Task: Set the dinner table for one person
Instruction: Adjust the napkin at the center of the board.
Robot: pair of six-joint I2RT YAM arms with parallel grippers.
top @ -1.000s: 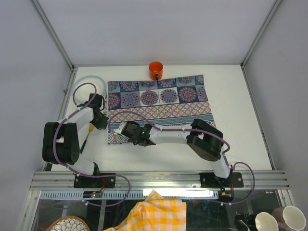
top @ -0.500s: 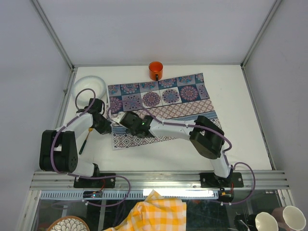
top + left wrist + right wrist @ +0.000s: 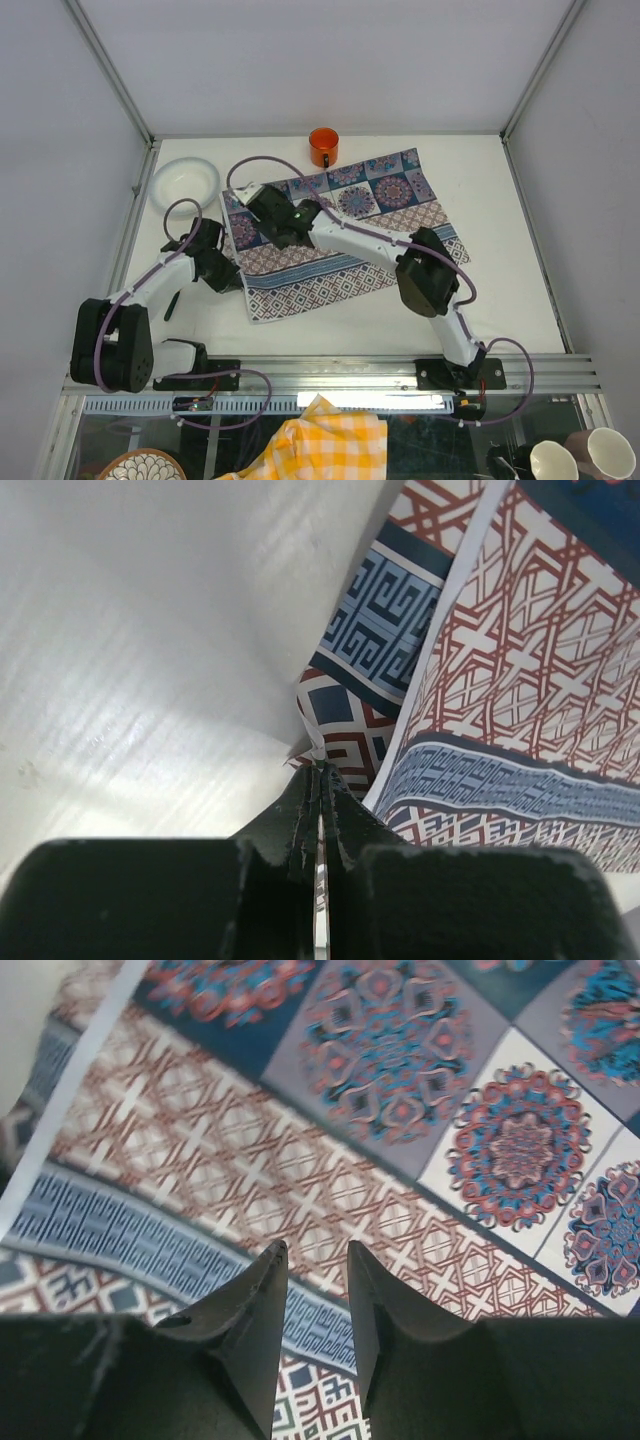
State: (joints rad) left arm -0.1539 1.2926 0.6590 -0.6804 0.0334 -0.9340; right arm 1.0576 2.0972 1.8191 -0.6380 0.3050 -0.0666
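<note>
Top external: 1 dinner table (image 3: 500,200), white, bearing 1 tile-print cloth (image 3: 340,250), askew at centre.
Left wrist: left gripper (image 3: 318,780) clenched on the cloth's edge.
Right wrist: right gripper (image 3: 315,1250) parted, empty, above the cloth.

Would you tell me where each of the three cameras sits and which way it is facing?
Top external: fixed above and behind the arms, looking down on the dinner table; both arms show, bases at the bottom edge.
Left wrist: on the left arm, looking low across the table at the patterned cloth; the left hand shows, shut on the cloth's edge.
Right wrist: on the right arm, looking down on the cloth; the right hand shows, fingers apart.
Shared: all three see the cloth.
</note>
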